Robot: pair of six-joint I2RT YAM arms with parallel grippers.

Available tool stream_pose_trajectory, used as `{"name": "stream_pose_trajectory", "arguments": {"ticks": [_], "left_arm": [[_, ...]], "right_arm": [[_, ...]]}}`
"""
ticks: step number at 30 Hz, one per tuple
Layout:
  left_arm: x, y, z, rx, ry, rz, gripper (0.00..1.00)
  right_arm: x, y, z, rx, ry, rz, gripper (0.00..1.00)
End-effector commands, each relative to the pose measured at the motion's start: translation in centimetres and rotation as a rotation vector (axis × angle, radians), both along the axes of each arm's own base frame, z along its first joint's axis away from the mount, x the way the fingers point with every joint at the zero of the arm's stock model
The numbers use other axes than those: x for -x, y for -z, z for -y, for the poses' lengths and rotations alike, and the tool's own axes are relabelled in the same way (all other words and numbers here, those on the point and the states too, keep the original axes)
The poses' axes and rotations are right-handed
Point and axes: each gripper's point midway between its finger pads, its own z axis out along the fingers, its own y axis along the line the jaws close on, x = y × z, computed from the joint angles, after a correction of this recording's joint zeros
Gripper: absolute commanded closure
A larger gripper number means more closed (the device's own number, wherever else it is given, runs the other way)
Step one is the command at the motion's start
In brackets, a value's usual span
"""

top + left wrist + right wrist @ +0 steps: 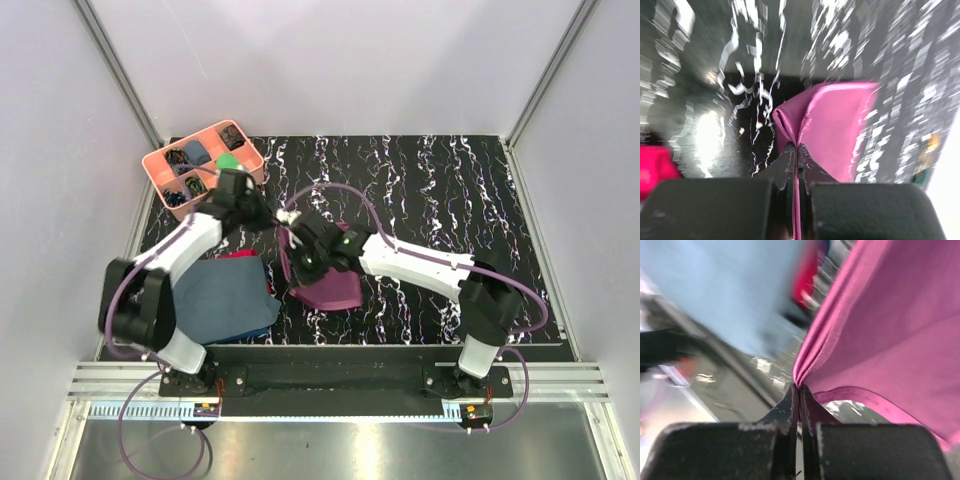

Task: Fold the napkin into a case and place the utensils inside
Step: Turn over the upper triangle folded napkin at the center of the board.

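Biggest thing first: the black table (450,200) with white marble-ish veining is seen across the whole top view. On its near-left part a slate-blue cloth (225,300) is laid flat. The napkin (335,288), plum-purple, is found near the middle of the table, just right of the blue cloth. It's partly resting on the table and partly lifted, bunched up between the two arms. A pink tray (160,168) with compartments is parked at the far-left corner. Small dark items and something green are kept in it, but they're too small for any label to be read, tbh. A small red cloth (240,256) is tucked against the far edge of the blue one.

The left gripper (797,150) is pinched fully closed on a fold of the napkin, with the cloth squeezed thin between the fingers. Same deal for the right gripper (800,391): it's clamped tight on a napkin edge, and the fabric is fanned up and to the right from the tips. Both wrist views are smeared by blur.
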Motion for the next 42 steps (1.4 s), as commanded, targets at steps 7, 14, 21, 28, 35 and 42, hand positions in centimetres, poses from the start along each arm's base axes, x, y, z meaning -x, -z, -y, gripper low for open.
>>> {"name": "stream_pose_trajectory", "arguments": {"ticks": [7, 14, 21, 28, 35, 42], "left_arm": [[-3.1, -20.5, -4.3, 0.006, -0.148, 0.521, 1.00], [-7.4, -12.8, 5.2, 0.039, 0.013, 0.390, 1.00], [-10.4, -4.1, 17.2, 0.033, 0.180, 0.329, 1.00], [-10.4, -2.6, 23.8, 0.094, 0.269, 0.416, 1.00], [-9.0, -4.7, 24.6, 0.180, 0.224, 0.512, 1.00], [-8.8, -11.7, 21.6, 0.229, 0.202, 0.576, 1.00]], "right_arm": [[2.1, -15.5, -4.5, -0.595, -0.173, -0.074, 1.00], [-0.3, -7.0, 2.6, -0.684, 0.023, -0.286, 1.00], [-1.6, 1.9, 10.9, -0.602, 0.261, -0.347, 1.00], [-0.2, 6.5, 15.3, -0.446, 0.457, -0.440, 1.00], [0.9, 8.0, 18.6, -0.277, 0.573, -0.405, 1.00], [-2.1, 0.8, 17.6, -0.302, 0.436, -0.228, 1.00]]}}
